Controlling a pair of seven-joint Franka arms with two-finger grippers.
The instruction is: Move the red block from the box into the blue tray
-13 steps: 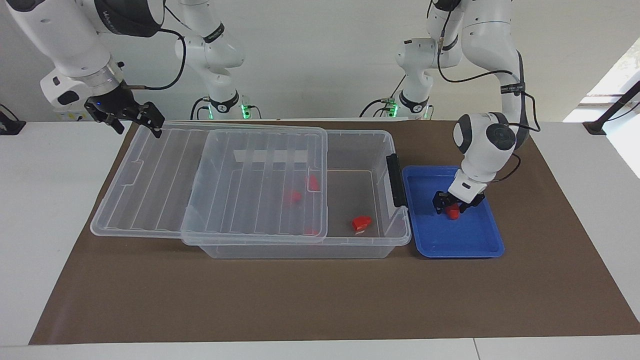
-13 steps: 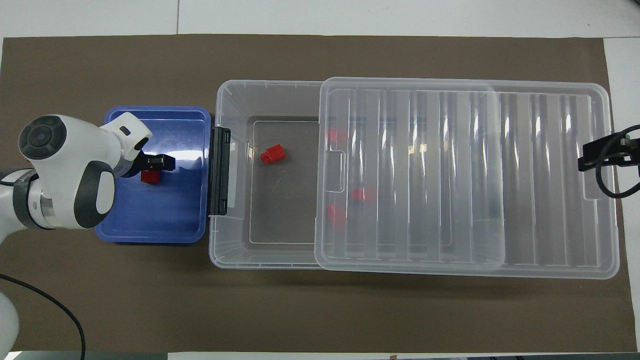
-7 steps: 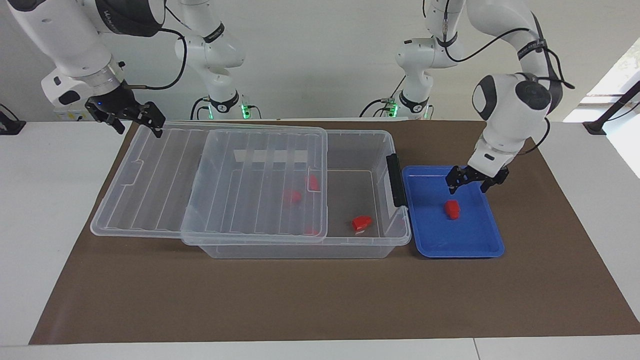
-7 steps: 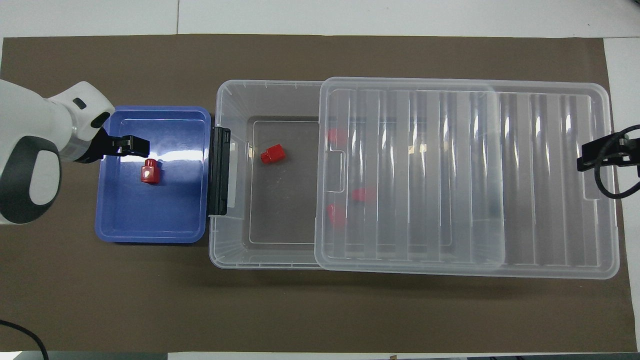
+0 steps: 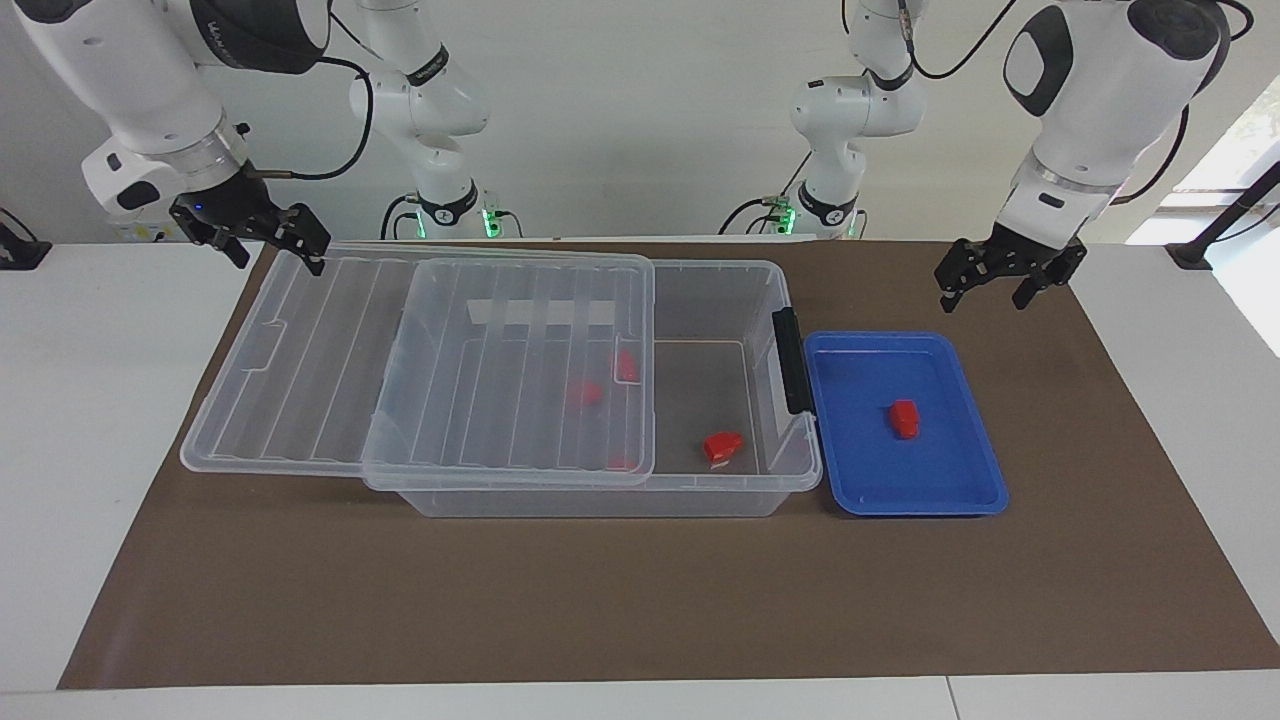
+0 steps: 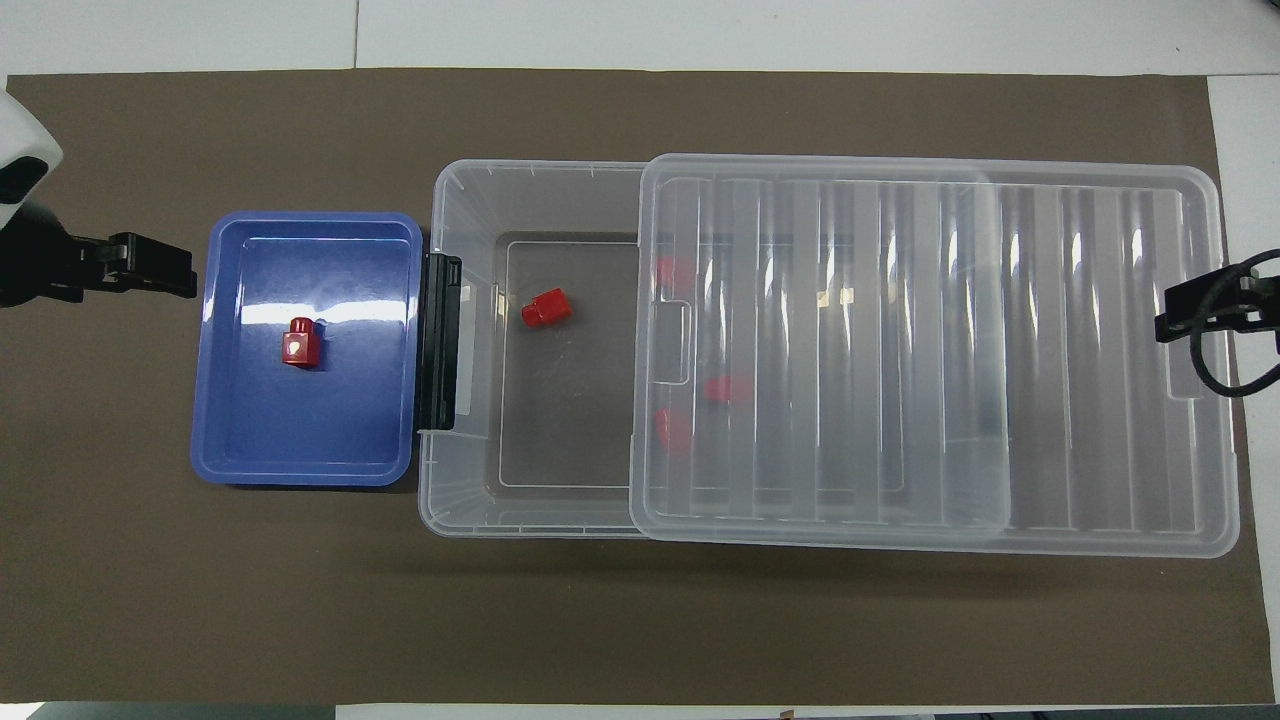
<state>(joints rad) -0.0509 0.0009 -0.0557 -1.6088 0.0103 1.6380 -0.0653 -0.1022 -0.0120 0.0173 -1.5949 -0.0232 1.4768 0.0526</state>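
Note:
The small red block [image 5: 904, 418] lies alone in the blue tray [image 5: 905, 338], near its middle; it also shows in the overhead view [image 6: 299, 342] in the tray [image 6: 310, 217]. The clear box [image 5: 600, 500] stands beside the tray, its ribbed lid [image 5: 300, 350] slid toward the right arm's end. My left gripper [image 5: 982, 298] is open and empty, raised high above the tray; it shows at the overhead view's edge [image 6: 185, 280]. My right gripper [image 5: 280, 262] is open high above the lid.
A wider red piece [image 5: 722, 446] lies in the uncovered part of the box [image 6: 545, 308]. More red pieces [image 5: 585, 392] show blurred under the lid [image 6: 728, 388]. The black latch handle [image 5: 793, 360] faces the tray. A brown mat covers the table.
My left gripper let go of the red block in the tray, then rose almost straight up above the tray. The right arm has not moved.

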